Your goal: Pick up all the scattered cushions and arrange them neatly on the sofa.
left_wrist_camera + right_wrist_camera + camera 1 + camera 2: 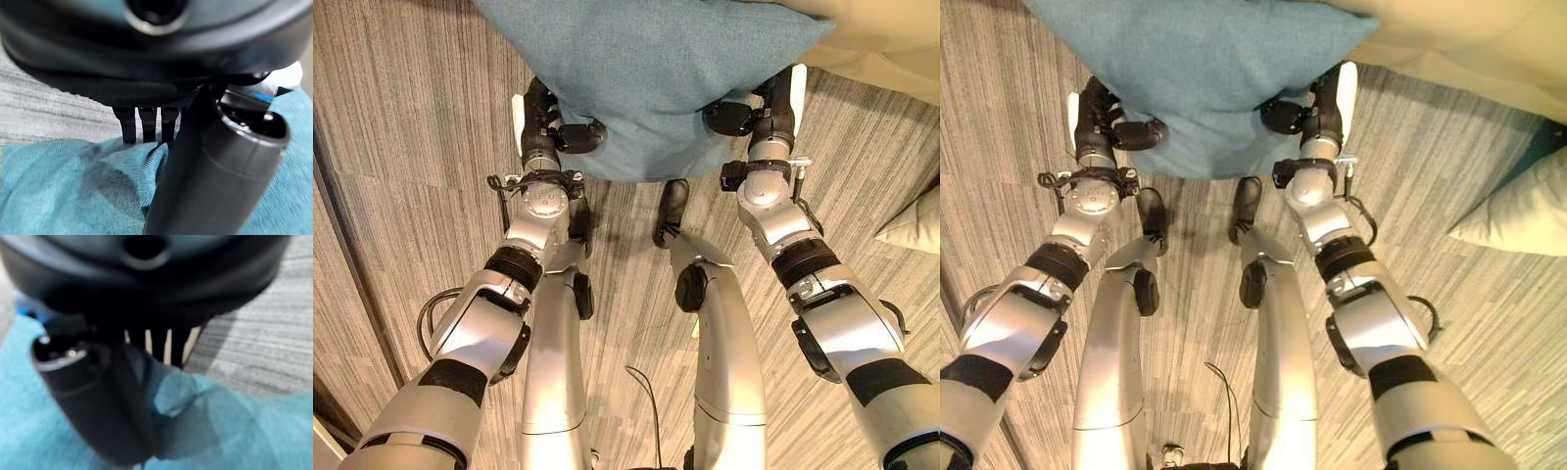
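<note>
While the teal cushion (pixel 646 78) hangs above the carpet (pixel 401 147), pinched at its left and right sides by left hand (pixel 548 127) and right hand (pixel 759 108), both should lift evenly toward the beige sofa (pixel 1469 39).

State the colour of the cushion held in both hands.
Teal blue cushion, plain weave, seen best in the left eye view.

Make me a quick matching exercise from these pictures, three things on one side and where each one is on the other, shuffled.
Things:
1. teal cushion
2. cream cushion
3. sofa

Places:
A. lying on the carpet to the robot's right
B. at the top right, beige
C. held up between the left hand and right hand

Pairs: 1-C, 2-A, 3-B
</note>
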You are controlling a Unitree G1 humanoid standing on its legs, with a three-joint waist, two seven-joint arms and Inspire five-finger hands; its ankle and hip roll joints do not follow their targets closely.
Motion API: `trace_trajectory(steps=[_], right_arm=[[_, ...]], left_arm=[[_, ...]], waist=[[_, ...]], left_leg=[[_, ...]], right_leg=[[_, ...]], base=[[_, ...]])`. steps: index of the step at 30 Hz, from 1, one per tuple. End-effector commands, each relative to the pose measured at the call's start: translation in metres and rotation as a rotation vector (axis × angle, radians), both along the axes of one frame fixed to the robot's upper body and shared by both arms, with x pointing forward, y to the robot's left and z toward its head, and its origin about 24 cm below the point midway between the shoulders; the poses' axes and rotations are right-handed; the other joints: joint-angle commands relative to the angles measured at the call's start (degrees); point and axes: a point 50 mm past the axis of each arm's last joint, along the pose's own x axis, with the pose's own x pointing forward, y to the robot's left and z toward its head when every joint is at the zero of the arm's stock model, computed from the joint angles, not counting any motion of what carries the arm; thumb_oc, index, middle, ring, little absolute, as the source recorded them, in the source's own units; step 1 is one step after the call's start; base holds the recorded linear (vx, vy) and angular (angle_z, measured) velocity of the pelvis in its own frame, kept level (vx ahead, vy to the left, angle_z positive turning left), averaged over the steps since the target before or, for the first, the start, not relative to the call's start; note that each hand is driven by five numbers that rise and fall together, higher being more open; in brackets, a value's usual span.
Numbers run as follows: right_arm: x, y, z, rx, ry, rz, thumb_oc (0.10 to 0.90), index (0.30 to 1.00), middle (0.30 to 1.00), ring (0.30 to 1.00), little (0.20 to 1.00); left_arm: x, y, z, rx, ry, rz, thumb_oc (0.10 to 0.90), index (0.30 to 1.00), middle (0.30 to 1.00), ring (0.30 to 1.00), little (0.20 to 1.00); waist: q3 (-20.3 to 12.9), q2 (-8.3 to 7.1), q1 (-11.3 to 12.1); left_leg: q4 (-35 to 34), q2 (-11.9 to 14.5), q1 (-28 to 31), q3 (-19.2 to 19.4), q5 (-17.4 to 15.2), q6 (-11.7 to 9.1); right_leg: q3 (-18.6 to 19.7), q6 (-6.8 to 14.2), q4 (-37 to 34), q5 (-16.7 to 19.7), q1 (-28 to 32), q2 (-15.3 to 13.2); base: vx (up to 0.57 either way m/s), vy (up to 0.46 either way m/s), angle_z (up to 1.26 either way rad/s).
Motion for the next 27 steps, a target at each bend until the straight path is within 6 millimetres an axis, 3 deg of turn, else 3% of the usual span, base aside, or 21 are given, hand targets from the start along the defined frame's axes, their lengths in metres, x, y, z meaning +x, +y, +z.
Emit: trace_trajectory(steps=[1, 11, 13, 14, 16, 18, 21, 22, 24, 27], right_arm=[[-0.027, 0.068, 0.004, 0.030, -0.192, 0.314, 0.400, 0.300, 0.300, 0.300, 0.300], [-0.057, 0.042, -0.054, 0.054, -0.150, 0.344, 0.400, 0.300, 0.300, 0.300, 0.300], [-0.067, 0.037, -0.067, 0.040, -0.139, 0.355, 0.400, 0.300, 0.300, 0.300, 0.300], [-0.079, 0.031, -0.079, 0.017, -0.122, 0.359, 0.400, 0.300, 0.300, 0.300, 0.300], [-0.085, 0.027, -0.085, 0.020, -0.118, 0.357, 0.400, 0.300, 0.300, 0.300, 0.300], [-0.101, 0.016, -0.105, 0.020, -0.075, 0.350, 0.400, 0.300, 0.300, 0.300, 0.300], [-0.117, 0.002, -0.120, 0.001, -0.031, 0.337, 0.400, 0.300, 0.300, 0.300, 0.300], [-0.117, 0.002, -0.120, 0.001, -0.031, 0.336, 0.400, 0.300, 0.300, 0.300, 0.300], [-0.127, -0.011, -0.132, -0.037, 0.011, 0.307, 0.400, 0.300, 0.300, 0.300, 0.300], [-0.133, -0.015, -0.134, -0.062, 0.021, 0.302, 0.400, 0.300, 0.300, 0.300, 0.300]], left_arm=[[-0.023, -0.064, 0.018, -0.042, -0.240, -0.275, 0.400, 0.300, 0.300, 0.300, 0.300], [-0.059, -0.058, -0.022, -0.127, -0.273, -0.362, 0.400, 0.300, 0.300, 0.300, 0.300], [-0.068, -0.057, -0.037, -0.128, -0.254, -0.384, 0.400, 0.300, 0.300, 0.300, 0.300], [-0.080, -0.057, -0.053, -0.132, -0.231, -0.418, 0.400, 0.300, 0.300, 0.300, 0.300], [-0.084, -0.056, -0.060, -0.143, -0.218, -0.427, 0.400, 0.300, 0.300, 0.300, 0.300], [-0.099, -0.053, -0.086, -0.152, -0.153, -0.460, 0.400, 0.300, 0.300, 0.300, 0.300], [-0.112, -0.048, -0.104, -0.152, -0.103, -0.474, 0.400, 0.300, 0.300, 0.300, 0.300], [-0.112, -0.048, -0.104, -0.152, -0.103, -0.474, 0.400, 0.300, 0.300, 0.300, 0.300], [-0.121, -0.041, -0.118, -0.159, -0.057, -0.471, 0.400, 0.300, 0.300, 0.300, 0.300], [-0.127, -0.037, -0.125, -0.157, -0.037, -0.464, 0.400, 0.300, 0.300, 0.300, 0.300]], waist=[[-11.25, -0.22, 0.30], [-11.59, 0.88, 0.18], [-11.79, 1.02, 0.14], [-12.12, 1.14, -0.15], [-12.34, 1.22, -0.18], [-13.77, 1.16, -0.49], [-13.87, 0.49, -1.19], [-13.83, 0.48, -1.18], [-14.27, -0.29, -1.13], [-15.45, -1.21, -1.08]], left_leg=[[0.09, -2.02, 2.02, 0.44, -4.69, 0.10], [-16.67, -1.41, 21.85, -0.62, -0.95, -1.85], [-20.94, -1.37, 27.19, -0.92, -0.03, -2.37], [-25.87, -1.42, 32.67, -0.86, 3.15, -2.74], [-27.90, -1.33, 35.64, -0.87, 3.57, -3.03], [-32.79, -0.66, 45.18, -1.24, 4.60, -4.04], [-33.66, 0.03, 53.81, -0.78, 4.51, -4.57], [-33.68, 0.03, 53.85, -0.77, 4.52, -4.57], [-28.91, 1.39, 56.20, 0.13, 7.94, -5.80], [-26.78, 2.01, 58.12, 0.47, 9.52, -6.05]], right_leg=[[3.27, 3.86, 1.06, -6.61, 4.65, 1.58], [2.23, 5.38, -12.72, -3.23, 22.60, 1.87], [1.75, 5.71, -16.40, -2.51, 27.24, 2.02], [0.68, 5.66, -21.77, 0.31, 32.57, 1.84], [0.58, 5.76, -23.52, 0.53, 35.11, 2.16], [-0.13, 5.88, -29.10, 1.00, 44.93, 2.71], [0.32, 5.57, -33.59, 0.67, 55.82, 3.39], [0.33, 5.57, -33.60, 0.67, 55.87, 3.39], [0.18, 4.31, -35.59, -0.68, 63.20, 4.42], [0.52, 4.06, -37.27, -0.74, 67.38, 4.89]], base=[[0.00, 0.000, 0.00], [-0.03, -0.024, 0.01], [-0.04, -0.053, 0.01], [-0.09, -0.097, 0.02], [-0.01, -0.112, 0.02], [0.12, -0.178, -0.02], [0.14, -0.117, -0.09], [0.17, -0.106, 0.00], [0.15, -0.109, -0.04], [0.15, -0.068, -0.04]])
